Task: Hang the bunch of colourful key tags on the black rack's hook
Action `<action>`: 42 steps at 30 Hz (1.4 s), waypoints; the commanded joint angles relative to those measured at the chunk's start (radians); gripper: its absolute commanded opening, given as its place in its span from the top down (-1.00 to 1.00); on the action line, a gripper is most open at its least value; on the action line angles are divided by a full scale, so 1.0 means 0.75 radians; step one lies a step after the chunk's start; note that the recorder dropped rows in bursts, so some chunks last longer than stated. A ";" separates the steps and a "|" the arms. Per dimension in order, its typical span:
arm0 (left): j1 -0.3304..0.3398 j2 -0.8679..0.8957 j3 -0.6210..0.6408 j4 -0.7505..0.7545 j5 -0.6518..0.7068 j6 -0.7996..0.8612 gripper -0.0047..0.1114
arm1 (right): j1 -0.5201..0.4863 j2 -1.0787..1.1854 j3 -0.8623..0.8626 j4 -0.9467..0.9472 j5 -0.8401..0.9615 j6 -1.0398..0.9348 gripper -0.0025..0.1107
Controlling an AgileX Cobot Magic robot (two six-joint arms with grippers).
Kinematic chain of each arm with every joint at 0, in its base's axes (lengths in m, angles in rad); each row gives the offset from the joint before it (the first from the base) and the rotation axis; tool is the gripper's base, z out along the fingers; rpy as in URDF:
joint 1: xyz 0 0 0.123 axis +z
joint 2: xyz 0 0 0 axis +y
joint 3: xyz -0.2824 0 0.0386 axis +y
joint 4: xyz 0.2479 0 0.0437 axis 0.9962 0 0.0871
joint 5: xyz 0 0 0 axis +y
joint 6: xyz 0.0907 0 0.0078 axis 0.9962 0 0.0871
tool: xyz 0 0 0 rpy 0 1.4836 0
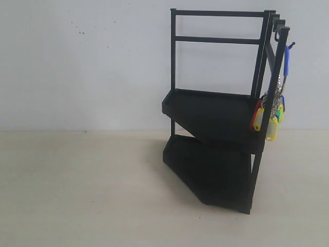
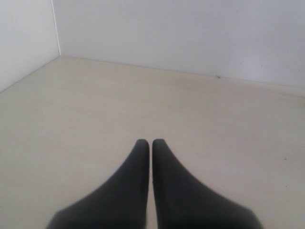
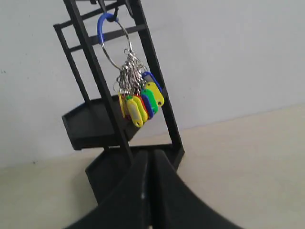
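Pale, matte desk across lower frame. Right of centre, black rack: thin square bars, two angular solid shelves. Left fingers, tapered and black, pressed closed, gripping nothing. Right fingers likewise closed, apart from rack. Upper right, colourful key tag bunch, glossy plastic on blue-sleeved metal ring, hung from hook.

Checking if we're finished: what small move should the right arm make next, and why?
Probably just back the shut right gripper away. The colourful plastic key tag bunch already hangs free from the small hook atop the tall black metal rack, untouched by the gripper.
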 commanded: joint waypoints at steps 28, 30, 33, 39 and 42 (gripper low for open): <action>-0.002 0.005 -0.003 0.000 -0.005 -0.008 0.84 | -0.005 -0.006 0.005 -0.230 0.445 -0.069 0.96; -0.002 0.005 -0.003 0.000 -0.005 -0.008 0.84 | -0.005 -0.006 0.005 -0.230 0.445 -0.069 0.96; -0.002 0.005 -0.003 0.000 -0.005 -0.008 0.84 | -0.005 -0.006 0.005 -0.230 0.445 -0.066 0.96; -0.002 0.005 -0.003 0.000 -0.005 -0.008 0.84 | -0.005 -0.006 0.005 -0.230 0.445 -0.062 0.96; -0.002 0.005 -0.003 0.000 -0.005 -0.008 0.84 | -0.005 -0.006 0.005 -0.230 0.445 -0.062 0.96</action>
